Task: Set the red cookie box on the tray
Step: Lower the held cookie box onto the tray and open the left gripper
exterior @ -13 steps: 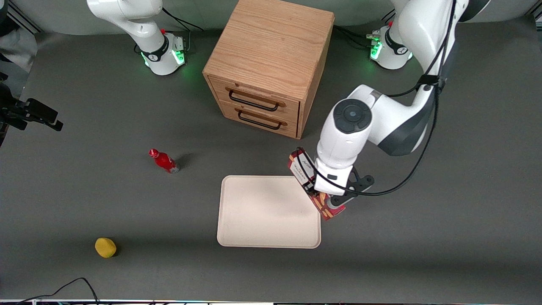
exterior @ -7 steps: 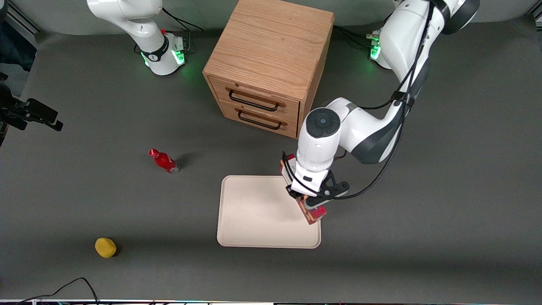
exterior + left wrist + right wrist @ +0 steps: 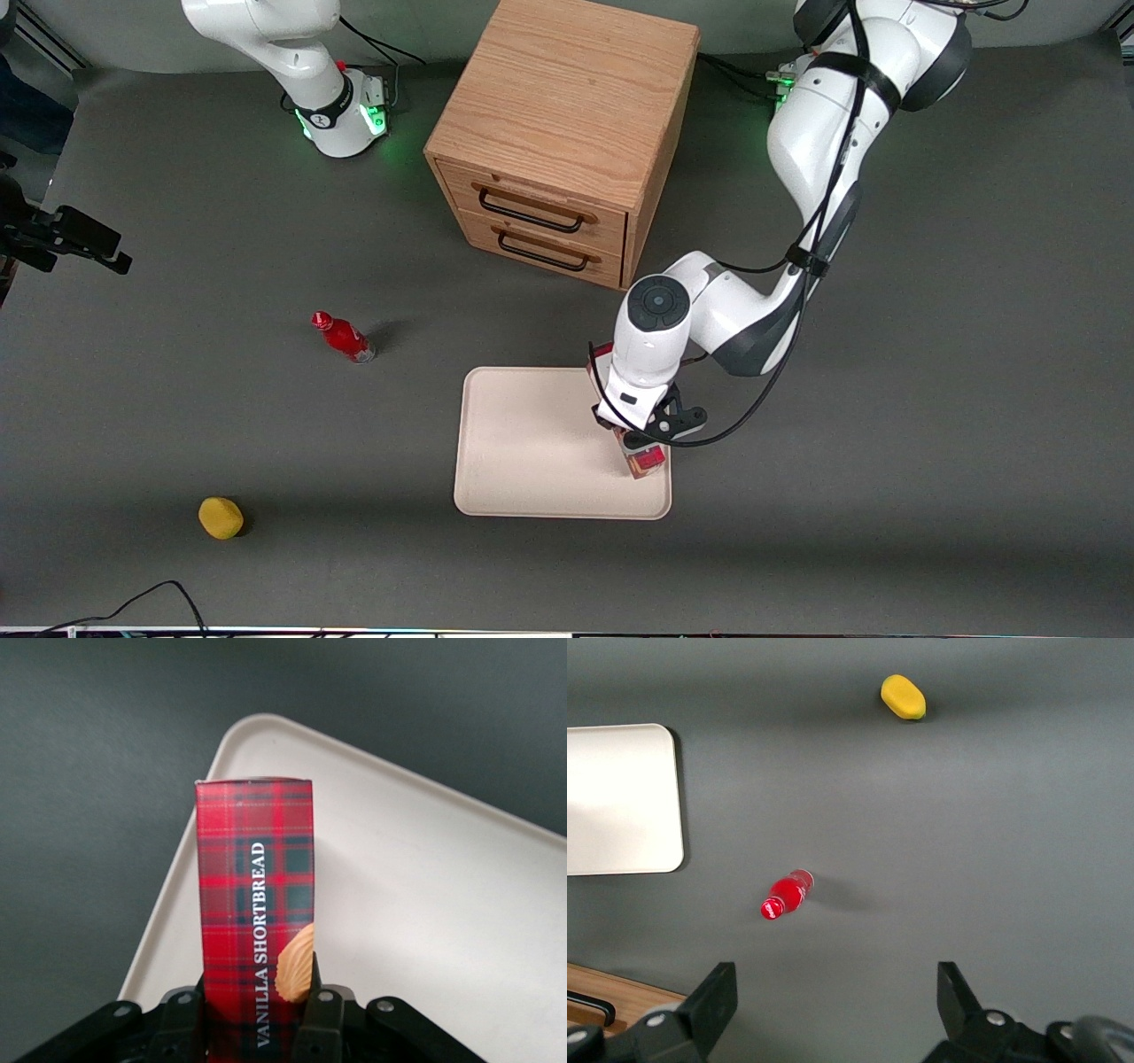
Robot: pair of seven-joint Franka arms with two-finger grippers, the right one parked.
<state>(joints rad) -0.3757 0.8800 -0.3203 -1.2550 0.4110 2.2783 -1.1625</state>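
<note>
While the gripper (image 3: 252,1014) is clamped on the red cookie box (image 3: 255,904), with a finger (image 3: 323,1019) pressed against each long side, the box hangs over the tray (image 3: 532,443) at its edge toward the working arm's end of the bench, roughly midway between the bench's front and back edges. The main risk, I judge, lies in that placement: the box sits close to the rim, so letting go here could leave one long edge propped on the rim, tilted, or let it slide off onto the bench. Whether the box already touches the tray floor cannot be told, and a release from height might make it bounce.
</note>
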